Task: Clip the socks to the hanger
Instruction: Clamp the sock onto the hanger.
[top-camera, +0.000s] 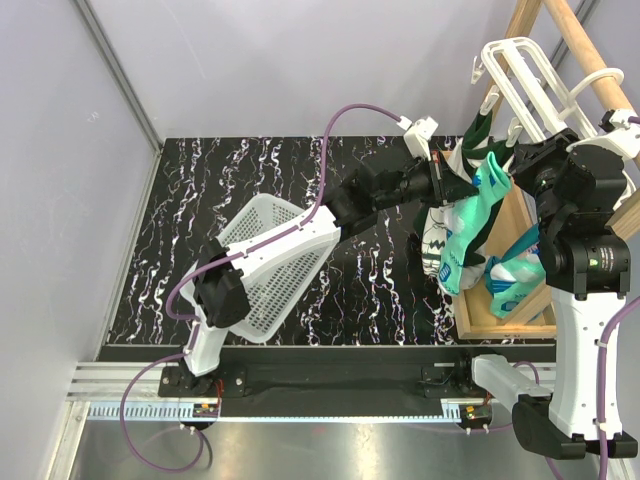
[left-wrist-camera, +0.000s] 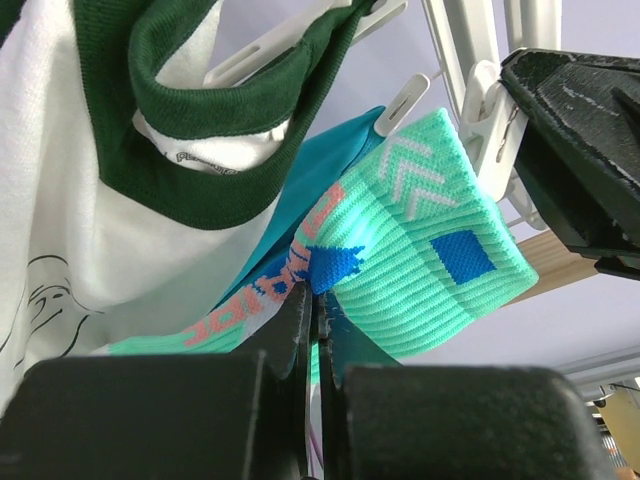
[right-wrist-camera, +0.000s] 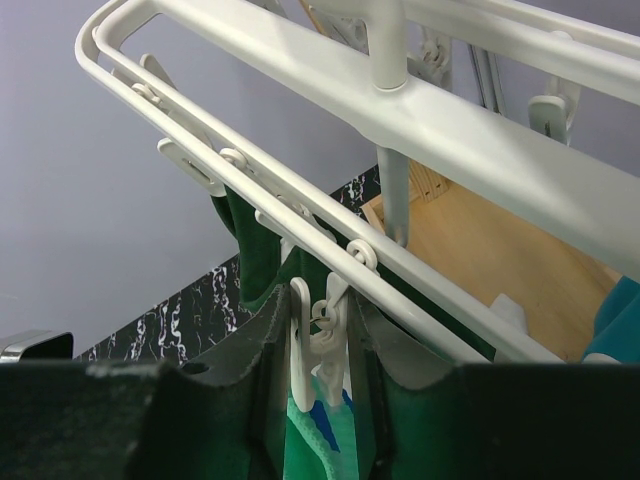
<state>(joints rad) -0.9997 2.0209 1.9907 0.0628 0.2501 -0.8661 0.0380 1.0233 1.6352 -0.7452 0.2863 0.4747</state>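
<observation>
The white hanger (top-camera: 520, 70) hangs from the wooden pole at the upper right; its bars fill the right wrist view (right-wrist-camera: 420, 110). My left gripper (top-camera: 447, 182) is shut on a mint-green sock (top-camera: 490, 195) and holds it up under the hanger. In the left wrist view its fingers (left-wrist-camera: 300, 320) pinch the sock (left-wrist-camera: 440, 270) near its blue patch. My right gripper (top-camera: 515, 160) is shut on a small white clip (right-wrist-camera: 320, 335) that dangles from a hanger bar; the sock's edge (right-wrist-camera: 310, 430) lies just below that clip. Another mint sock (top-camera: 515, 280) hangs lower down.
A white mesh basket (top-camera: 275, 265) stands upright on the black marbled table. A white sock with a dark-green cuff (top-camera: 435, 235) hangs from the hanger beside a teal cloth (left-wrist-camera: 330, 170). The wooden rack's pole (top-camera: 580, 40) and its base frame (top-camera: 500, 325) stand at the right.
</observation>
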